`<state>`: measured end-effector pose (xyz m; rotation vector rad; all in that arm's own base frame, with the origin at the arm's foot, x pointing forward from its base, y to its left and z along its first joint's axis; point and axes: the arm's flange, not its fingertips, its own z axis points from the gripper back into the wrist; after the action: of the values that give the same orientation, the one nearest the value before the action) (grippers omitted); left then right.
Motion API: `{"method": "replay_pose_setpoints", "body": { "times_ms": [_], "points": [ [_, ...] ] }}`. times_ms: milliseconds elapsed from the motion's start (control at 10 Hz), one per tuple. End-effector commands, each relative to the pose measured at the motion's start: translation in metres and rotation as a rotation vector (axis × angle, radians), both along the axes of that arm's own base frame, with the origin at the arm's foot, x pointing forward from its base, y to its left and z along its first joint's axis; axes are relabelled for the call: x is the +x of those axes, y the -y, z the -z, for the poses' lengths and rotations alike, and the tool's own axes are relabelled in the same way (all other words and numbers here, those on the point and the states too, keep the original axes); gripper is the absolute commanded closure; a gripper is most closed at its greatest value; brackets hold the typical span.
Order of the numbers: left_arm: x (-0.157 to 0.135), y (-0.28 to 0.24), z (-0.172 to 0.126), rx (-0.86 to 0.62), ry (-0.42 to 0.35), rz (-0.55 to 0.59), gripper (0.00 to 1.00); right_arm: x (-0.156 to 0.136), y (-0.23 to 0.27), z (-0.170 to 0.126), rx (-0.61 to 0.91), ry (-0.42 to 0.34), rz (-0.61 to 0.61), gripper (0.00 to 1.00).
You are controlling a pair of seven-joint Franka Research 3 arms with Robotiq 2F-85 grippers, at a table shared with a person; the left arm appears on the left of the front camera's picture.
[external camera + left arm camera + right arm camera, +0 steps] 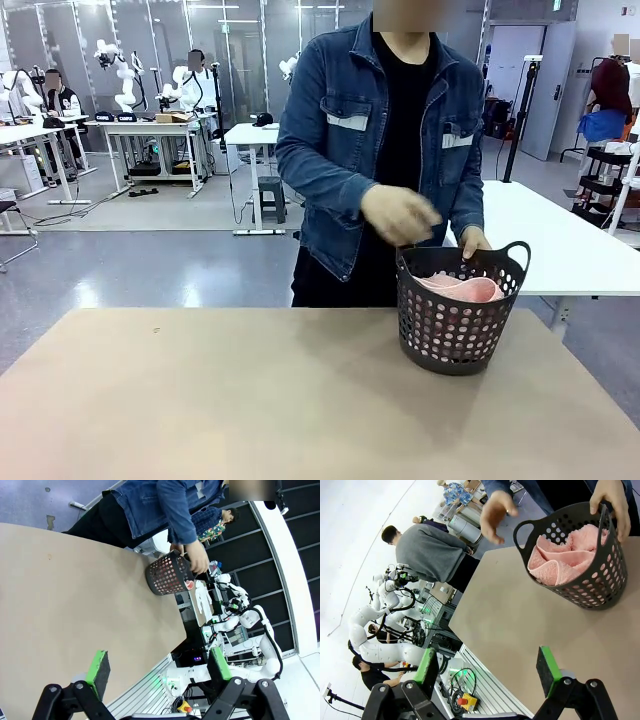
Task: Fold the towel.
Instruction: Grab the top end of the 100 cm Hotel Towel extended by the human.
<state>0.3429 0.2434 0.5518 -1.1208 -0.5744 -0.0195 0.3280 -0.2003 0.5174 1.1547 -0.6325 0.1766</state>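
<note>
The towel is bunched inside the basket, steadied by a hand near the table's far right edge; open tabletop is seen before it. The left gripper and right gripper are spread, empty.

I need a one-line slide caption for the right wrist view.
Open right gripper hovers over the table while a person's hand grips a dark basket holding the pink towel.
</note>
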Motion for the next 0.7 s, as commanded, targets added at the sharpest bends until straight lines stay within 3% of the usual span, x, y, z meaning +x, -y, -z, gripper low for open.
{"method": "replay_pose_setpoints", "body": {
  "times_ms": [0, 600],
  "points": [
    [0.0006, -0.0003, -0.0006, -0.015, 0.014, 0.010, 0.00, 0.0013, 0.0011, -0.0004, 0.005, 0.023, -0.006, 0.00],
    [0.0006, -0.0003, -0.0006, -0.015, 0.014, 0.010, 0.00, 0.0013, 0.0011, -0.0004, 0.005, 0.023, -0.006, 0.00]
  ]
}}
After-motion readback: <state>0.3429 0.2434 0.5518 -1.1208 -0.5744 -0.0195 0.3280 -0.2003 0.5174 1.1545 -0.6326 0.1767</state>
